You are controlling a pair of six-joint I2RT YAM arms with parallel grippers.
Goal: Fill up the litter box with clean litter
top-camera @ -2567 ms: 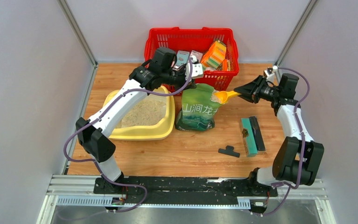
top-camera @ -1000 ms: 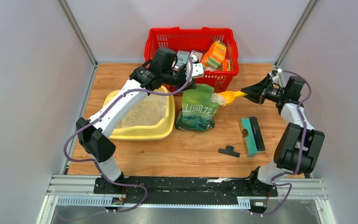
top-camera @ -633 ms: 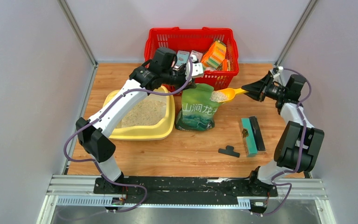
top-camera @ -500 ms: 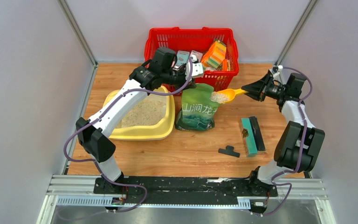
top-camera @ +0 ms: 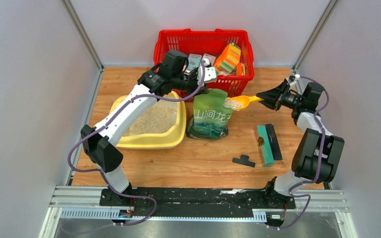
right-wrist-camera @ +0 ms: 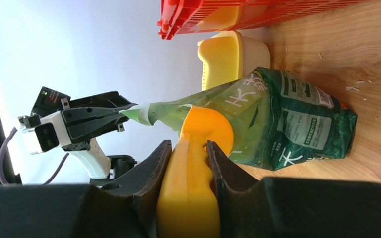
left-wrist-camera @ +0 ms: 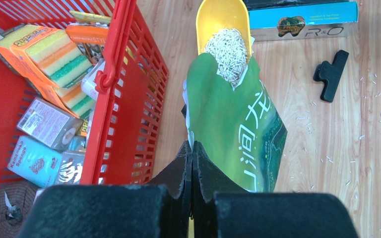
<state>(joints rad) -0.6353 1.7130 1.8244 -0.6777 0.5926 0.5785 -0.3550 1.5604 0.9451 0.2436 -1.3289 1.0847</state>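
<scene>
top view: the pale-yellow plastic litter box (top-camera: pixel 149 143), holding beige clean litter (top-camera: pixel 151 121), is lying beside the green plastic bag (top-camera: pixel 211 119). left wrist: its lip is being pinched open by the left fingers (left-wrist-camera: pixel 176 172). right wrist: the loaded yellow-orange plastic scoop (right-wrist-camera: pixel 193 163) is being clamped level by the right fingers (right-wrist-camera: pixel 144 178).

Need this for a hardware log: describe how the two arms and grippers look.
The left arm and right arm are white links with black joints, each trailed by a looping purple cable. The left gripper and right gripper have matte black, tapering fingers.
</scene>
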